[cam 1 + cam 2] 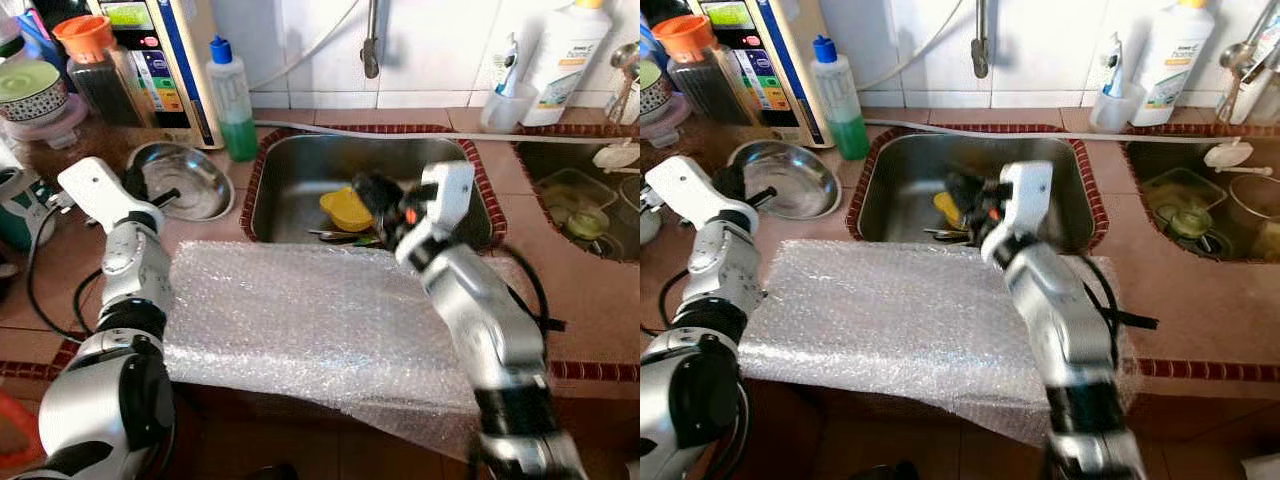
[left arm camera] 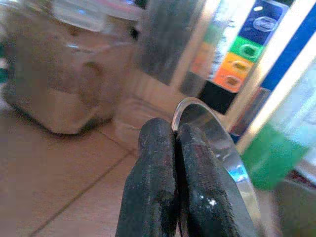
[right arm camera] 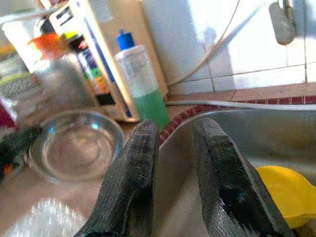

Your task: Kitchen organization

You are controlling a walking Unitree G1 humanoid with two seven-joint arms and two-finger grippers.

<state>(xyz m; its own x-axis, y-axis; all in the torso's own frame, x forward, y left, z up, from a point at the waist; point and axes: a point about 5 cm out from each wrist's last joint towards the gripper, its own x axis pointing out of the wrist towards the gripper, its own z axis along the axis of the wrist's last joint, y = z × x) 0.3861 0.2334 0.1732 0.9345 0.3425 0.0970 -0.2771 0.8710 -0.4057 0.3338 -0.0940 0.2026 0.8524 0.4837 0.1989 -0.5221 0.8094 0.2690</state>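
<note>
Left eye view looks down on a tiled bench (image 1: 590,290) with a steel sink (image 1: 300,180) set into it and a sheet of bubble wrap (image 1: 300,320) spread over the front edge. The right tool (image 1: 375,200) hangs over the sink, its two black fingers (image 3: 131,182) a little apart with nothing between them. A yellow bowl (image 1: 347,208) lies in the sink just beside that tool, on its left, with some cutlery (image 1: 335,236) at the sink's front wall near the wrap.

The left tool (image 1: 150,195) sits at the left end of the bench, over the near rim of a shallow steel dish (image 1: 195,175). In the left wrist view its fingers (image 2: 153,187) are pressed together, and the dish's rim (image 2: 217,143) curves just past their tips; whether the rim is pinched between them cannot be told.

Behind the dish stand a green-liquid bottle (image 1: 232,100) with a blue cap, a white appliance (image 1: 165,55) with coloured buttons and an orange-lidded jar (image 1: 100,65). A tap (image 1: 371,45) hangs above the sink, and a white hose (image 1: 400,133) runs along the back edge. A second basin (image 1: 590,200) lies on the right, with a white bottle (image 1: 565,55) behind it.
</note>
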